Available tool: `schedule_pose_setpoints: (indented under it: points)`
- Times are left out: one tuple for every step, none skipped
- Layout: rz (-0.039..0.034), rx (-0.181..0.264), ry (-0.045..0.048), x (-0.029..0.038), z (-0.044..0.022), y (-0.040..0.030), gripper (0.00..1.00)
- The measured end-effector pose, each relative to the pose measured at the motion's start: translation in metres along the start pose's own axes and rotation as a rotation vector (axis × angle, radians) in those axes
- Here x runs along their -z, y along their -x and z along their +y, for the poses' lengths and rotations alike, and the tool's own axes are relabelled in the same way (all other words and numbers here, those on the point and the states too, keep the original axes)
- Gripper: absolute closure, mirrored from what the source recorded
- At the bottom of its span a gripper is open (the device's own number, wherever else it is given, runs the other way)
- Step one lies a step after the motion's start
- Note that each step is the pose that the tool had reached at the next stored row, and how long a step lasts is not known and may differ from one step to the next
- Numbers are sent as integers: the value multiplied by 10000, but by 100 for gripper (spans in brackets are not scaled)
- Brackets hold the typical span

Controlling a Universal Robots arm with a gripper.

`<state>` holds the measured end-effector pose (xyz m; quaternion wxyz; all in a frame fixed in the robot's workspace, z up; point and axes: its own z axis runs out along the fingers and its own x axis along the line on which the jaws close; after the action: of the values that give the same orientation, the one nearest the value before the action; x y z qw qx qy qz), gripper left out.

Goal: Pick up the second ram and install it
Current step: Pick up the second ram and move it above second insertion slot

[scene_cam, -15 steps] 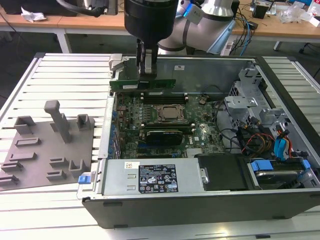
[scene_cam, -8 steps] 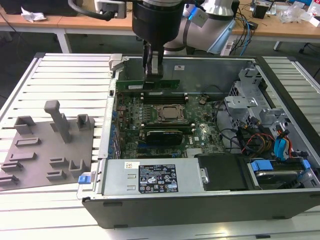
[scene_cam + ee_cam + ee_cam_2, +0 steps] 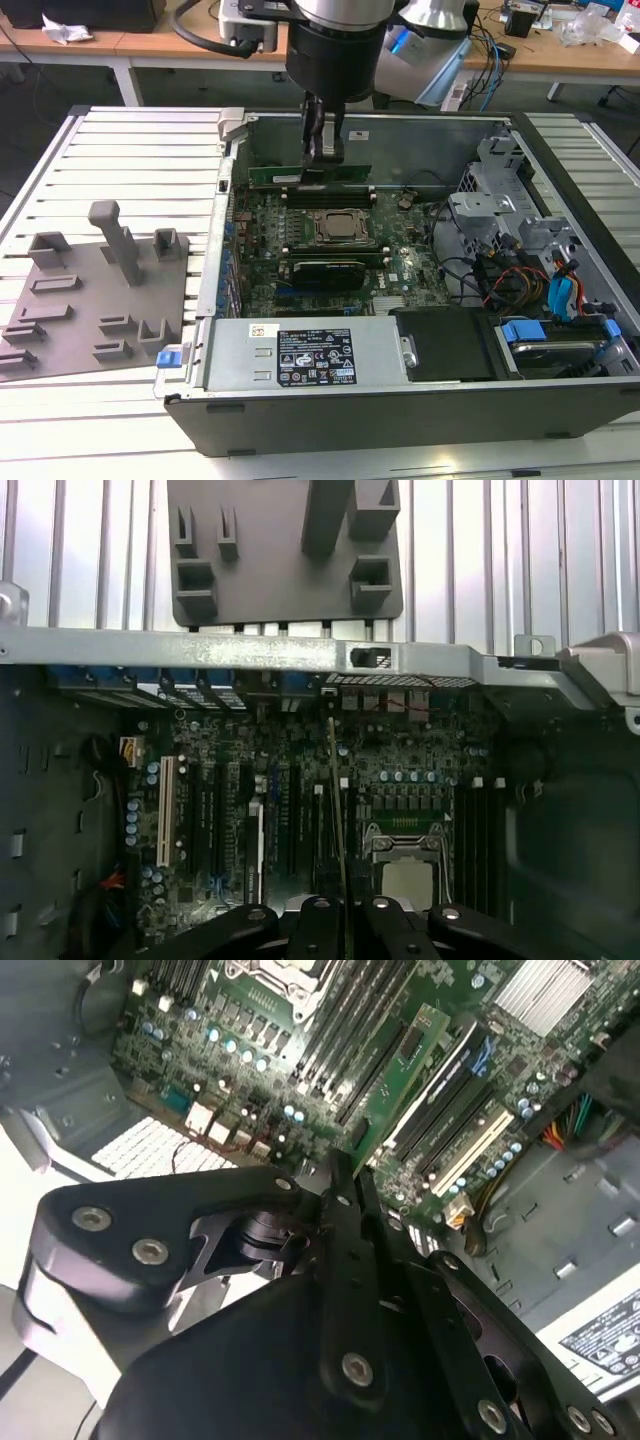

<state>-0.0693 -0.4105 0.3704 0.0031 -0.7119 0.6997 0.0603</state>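
One item in grasp: thin, long green circuit-board stick with dark chips, the second ram [image 3: 402, 1065]. Clamped edge-on by the black two-finger gripper [image 3: 321, 165], closed on it at mid-length. Judged light, stiff and brittle, with chips and contact edge fragile. Best held by the flat faces near the upper long edge, clear of the contacts. Projects straight out past the fingertips toward the green motherboard [image 3: 408, 266], over the long black slots [image 3: 330, 197]. The far edge touches no slot.
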Motion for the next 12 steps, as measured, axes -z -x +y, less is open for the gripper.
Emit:
schedule_pose_setpoints:
  points:
    - [0, 0, 6, -7, -20, 5, 86]
    - [-1, -1, 23, -24, -80, 20, 86]
    - [0, -3, 32, -34, -118, 30, 86]
    - [0, -4, 37, -40, -138, 35, 86]
    - [0, -4, 43, -50, -170, 43, 86]
    - [-2, -4, 53, -71, -219, 55, 86]
    - [-2, -5, 61, -87, -251, 61, 86]
    - [-2, -6, 66, -100, -273, 65, 86]
    - [-3, -6, 69, -109, -287, 66, 86]
    - [-1, -7, 78, -133, -320, 69, 86]
    - [0, -7, 82, -146, -336, 70, 86]
    - [-1, -7, 84, -157, -349, 69, 86]
